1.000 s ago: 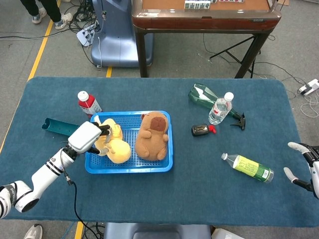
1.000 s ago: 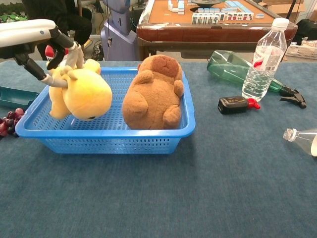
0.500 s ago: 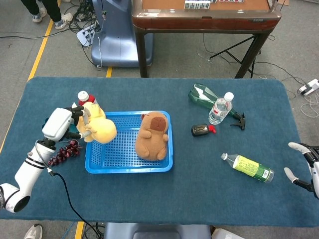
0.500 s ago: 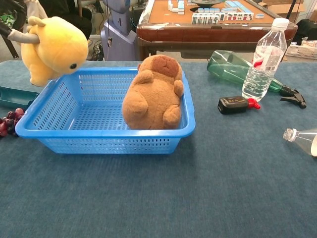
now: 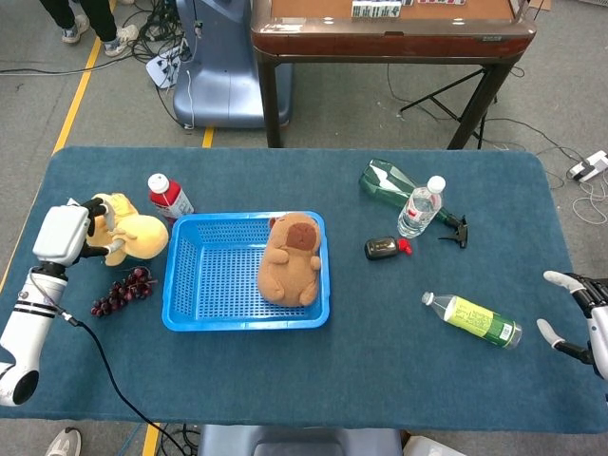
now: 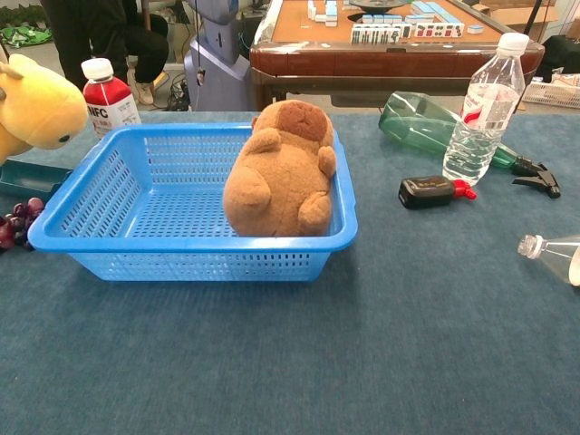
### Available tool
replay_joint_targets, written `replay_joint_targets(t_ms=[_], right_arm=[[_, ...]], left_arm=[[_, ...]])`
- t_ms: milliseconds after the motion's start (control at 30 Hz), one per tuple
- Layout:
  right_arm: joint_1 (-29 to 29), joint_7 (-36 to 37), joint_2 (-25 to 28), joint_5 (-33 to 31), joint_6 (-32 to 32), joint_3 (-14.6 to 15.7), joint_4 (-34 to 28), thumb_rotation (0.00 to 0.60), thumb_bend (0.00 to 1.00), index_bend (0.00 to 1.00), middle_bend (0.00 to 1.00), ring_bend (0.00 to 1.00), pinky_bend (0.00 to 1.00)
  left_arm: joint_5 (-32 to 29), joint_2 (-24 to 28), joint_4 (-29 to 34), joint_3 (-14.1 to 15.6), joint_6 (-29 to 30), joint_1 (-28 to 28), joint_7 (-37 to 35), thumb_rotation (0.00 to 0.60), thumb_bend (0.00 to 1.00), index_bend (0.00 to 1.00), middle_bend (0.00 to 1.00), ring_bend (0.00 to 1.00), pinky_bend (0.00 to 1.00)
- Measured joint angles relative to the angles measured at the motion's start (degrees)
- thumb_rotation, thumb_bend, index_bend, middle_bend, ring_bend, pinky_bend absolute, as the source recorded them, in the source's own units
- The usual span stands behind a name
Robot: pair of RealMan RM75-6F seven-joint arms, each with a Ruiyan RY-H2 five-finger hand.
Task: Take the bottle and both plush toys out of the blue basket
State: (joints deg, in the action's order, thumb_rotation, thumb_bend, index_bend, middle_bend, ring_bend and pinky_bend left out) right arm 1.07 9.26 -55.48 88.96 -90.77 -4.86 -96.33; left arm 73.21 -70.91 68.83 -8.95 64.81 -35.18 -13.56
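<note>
- The left robot hand (image 5: pixel 65 234) gripped the yellow plush toy (image 5: pixel 131 233), holding it out past the left rim of the blue basket (image 5: pixel 190 318), above the worktop (image 5: pixel 313 380).
- In the chest view the yellow plush toy (image 6: pixel 36 109) showed at the far left edge, raised above the level of the basket rim (image 6: pixel 190 243); the hand itself was out of that view.
- The brown plush toy (image 5: pixel 290 261) lay inside the basket on its right side, touching the right wall.
- A red bottle with a white cap (image 5: pixel 168 197) stood upright on the worktop just behind the basket's left rear corner, outside it.
- A bunch of dark grapes (image 5: pixel 122 291) lay on the worktop left of the basket, below the held toy.
- The right robot hand (image 5: pixel 575 313) hovered at the right edge of the worktop with fingers apart, holding nothing.
- A clear bottle with a yellow-green label (image 5: pixel 472 319) lay on its side near that hand.
- A clear water bottle (image 5: pixel 419 207) stood upright beside a green spray bottle (image 5: pixel 394 182) lying flat, with a small black object with a red tip (image 5: pixel 385 248) in front of them.
</note>
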Motion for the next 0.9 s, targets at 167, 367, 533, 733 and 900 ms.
replay_joint_targets(t_ms=[167,367,533,733,900], right_arm=[[0.01,-0.07,0.13,0.02,-0.04,0.04,-0.12,0.600,0.21,0.26,0.29,0.27,0.39],[0.11,0.00,0.07,0.09,0.15,0.14,-0.01,0.600,0.21,0.27,0.29,0.27,0.39],[0.19,0.10,-0.02,0.04,0.23,0.13,0.13,0.600,0.21,0.27,0.29,0.27,0.39],[0.66,0.07,-0.12,0.12,1.01,0.17,0.14,0.600,0.21,0.27,0.29,0.27,0.39],[1.41,0.05,-0.45,0.65,1.77,0.21,0.23,0.600,0.21,0.27,0.29,0.27,0.39]], left_arm=[[-4.70,-1.48,-2.28,-1.13,-2.53,0.27,5.84,0.600,0.26,0.75,0.74,0.67,0.54],[-9.53,-1.91,-2.17,-1.83,-7.44,0.01,12.13,0.600,0.26,0.59,0.65,0.54,0.54],[-12.77,-0.52,1.18,-2.05,-12.89,-0.55,14.11,0.600,0.26,0.40,0.50,0.42,0.51],[-14.68,2.60,7.24,-2.52,-16.18,-0.84,14.29,0.600,0.26,0.03,0.09,0.01,0.20],[-13.00,3.01,9.45,-3.81,-11.75,0.33,11.71,0.600,0.26,0.00,0.05,0.00,0.17]])
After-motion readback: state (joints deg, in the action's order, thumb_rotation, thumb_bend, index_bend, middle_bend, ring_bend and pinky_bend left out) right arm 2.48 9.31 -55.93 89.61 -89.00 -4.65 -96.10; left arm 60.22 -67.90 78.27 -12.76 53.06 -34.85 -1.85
